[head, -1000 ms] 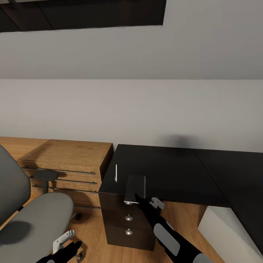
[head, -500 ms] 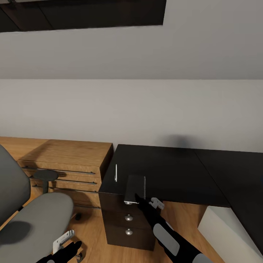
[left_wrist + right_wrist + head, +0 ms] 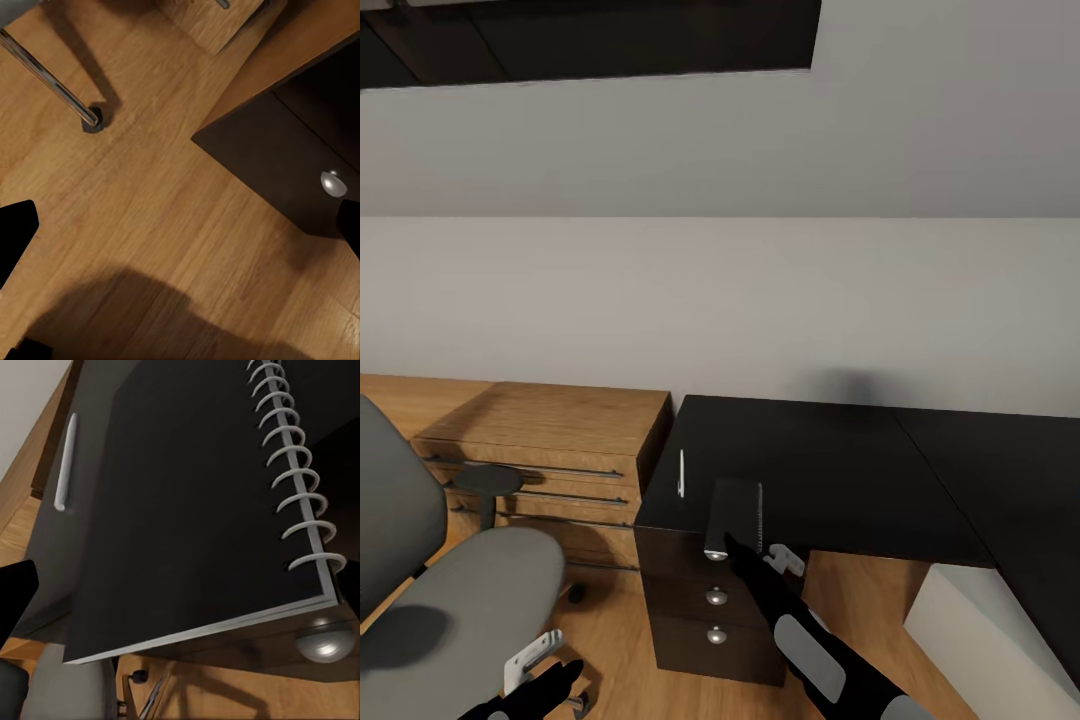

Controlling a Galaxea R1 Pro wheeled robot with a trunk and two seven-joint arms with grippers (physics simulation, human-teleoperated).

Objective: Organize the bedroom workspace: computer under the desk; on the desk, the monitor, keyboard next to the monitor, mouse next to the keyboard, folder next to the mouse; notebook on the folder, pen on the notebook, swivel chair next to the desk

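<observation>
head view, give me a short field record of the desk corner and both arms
desk: black, drawers with round silver knobs
notebook: spiral-bound, at the desk's front edge, overhanging it
pen: white, lying on the desk beside the notebook, apart from it
right gripper: at the notebook's near edge, jaws spread
left gripper: low beside the swivel chair, holding nothing

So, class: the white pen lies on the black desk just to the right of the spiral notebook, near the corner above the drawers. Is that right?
One thing is wrong: the pen lies to the left of the notebook, not the right. The head view shows this. The rest holds: both rest on the desk near the corner above the drawers.
</observation>
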